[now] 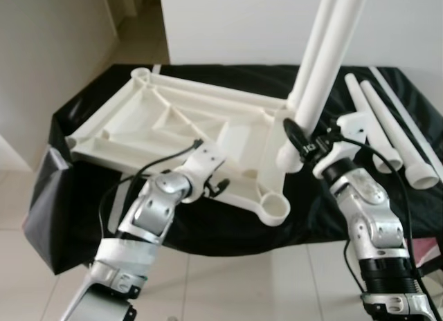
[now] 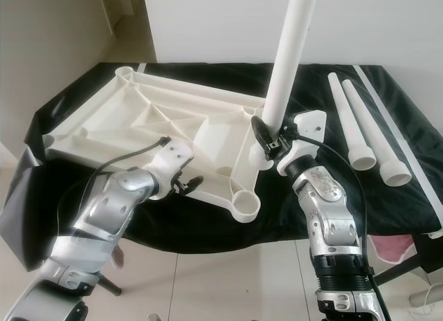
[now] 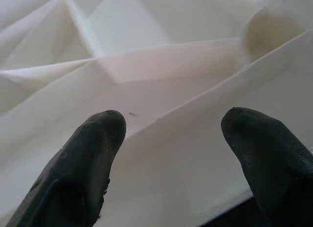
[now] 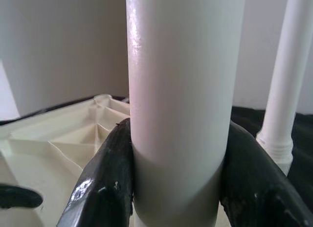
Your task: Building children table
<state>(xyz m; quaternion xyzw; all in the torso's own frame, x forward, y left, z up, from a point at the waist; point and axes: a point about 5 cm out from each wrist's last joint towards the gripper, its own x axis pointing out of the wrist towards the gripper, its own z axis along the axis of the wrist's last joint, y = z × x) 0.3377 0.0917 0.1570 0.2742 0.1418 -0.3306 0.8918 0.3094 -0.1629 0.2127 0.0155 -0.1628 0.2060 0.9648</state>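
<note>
I am holding a white table leg (image 2: 287, 51) upright in my right pincer (image 2: 271, 142), its two black fingers (image 4: 105, 183) clamped round the leg near its lower end, just off the 3 o'clock side of the upturned tabletop (image 2: 138, 124). In the right wrist view a second leg (image 4: 288, 75) is standing upright just behind, so I am judging one leg already seated and this one going in next. The near corner socket (image 2: 243, 205) at 5 o'clock and the far socket (image 2: 124, 73) at 11 o'clock are sitting empty. Two spare legs (image 2: 363, 127) are lying side by side on the black-covered desk (image 2: 408, 189) at 2 o'clock, waiting their turn. My left pincer (image 3: 171, 153) is moving spread wide above the ribbed underside near the front edge, gripping nothing. The ribs beside the socket are crowding my approach.
</note>
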